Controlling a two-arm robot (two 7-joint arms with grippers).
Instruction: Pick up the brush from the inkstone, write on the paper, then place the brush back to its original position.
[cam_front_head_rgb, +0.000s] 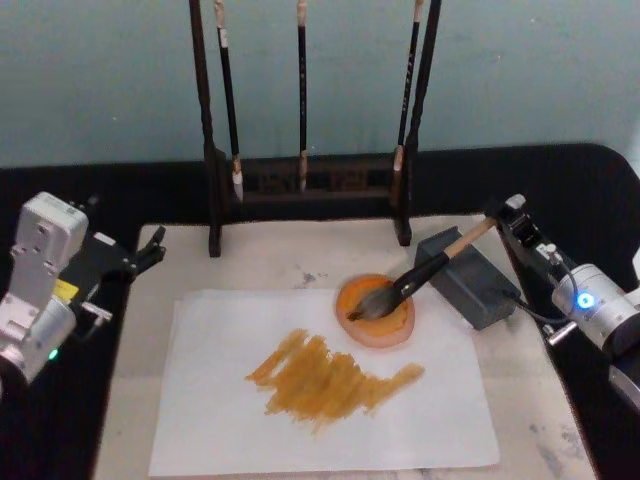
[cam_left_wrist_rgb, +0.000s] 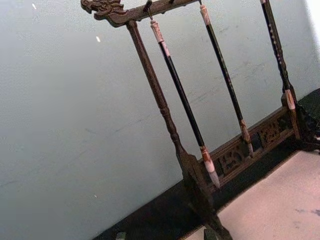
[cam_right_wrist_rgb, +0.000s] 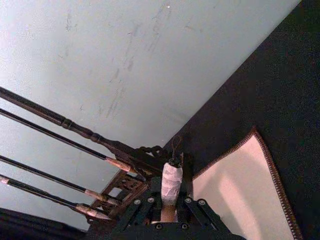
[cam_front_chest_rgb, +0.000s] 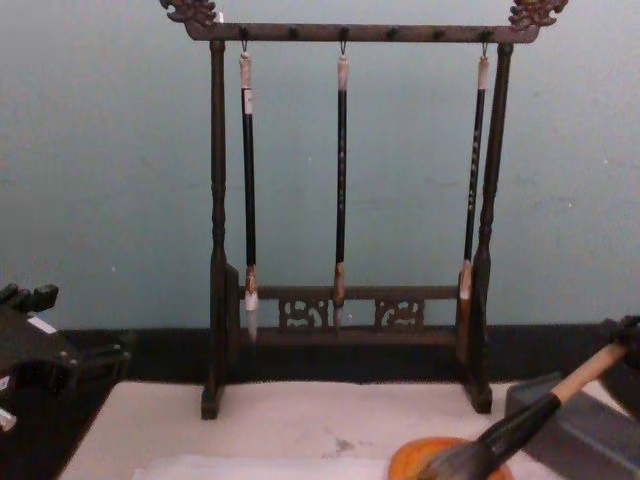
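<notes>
The brush (cam_front_head_rgb: 420, 272) lies slanted, its bushy head in a round orange dish (cam_front_head_rgb: 392, 328) and its pale handle across the dark grey inkstone block (cam_front_head_rgb: 472, 285). At the back right, my right gripper (cam_front_head_rgb: 503, 216) is shut on the handle's upper end; in the right wrist view the taped handle tip (cam_right_wrist_rgb: 172, 182) sticks up between the fingers. The paper (cam_front_head_rgb: 230, 425) lies flat in front, with broad orange-brown strokes (cam_front_head_rgb: 330, 380) across its middle. In the chest view the brush (cam_front_chest_rgb: 530, 420) slants up toward the right edge. My left gripper (cam_front_head_rgb: 150, 248) is parked open at the table's left edge, holding nothing.
A dark wooden brush stand (cam_front_head_rgb: 305, 185) with three thin black-handled brushes hanging from it (cam_front_chest_rgb: 341, 180) stands at the back of the pale mat (cam_front_head_rgb: 250, 265). Black cloth surrounds the mat, and a pale wall is behind it.
</notes>
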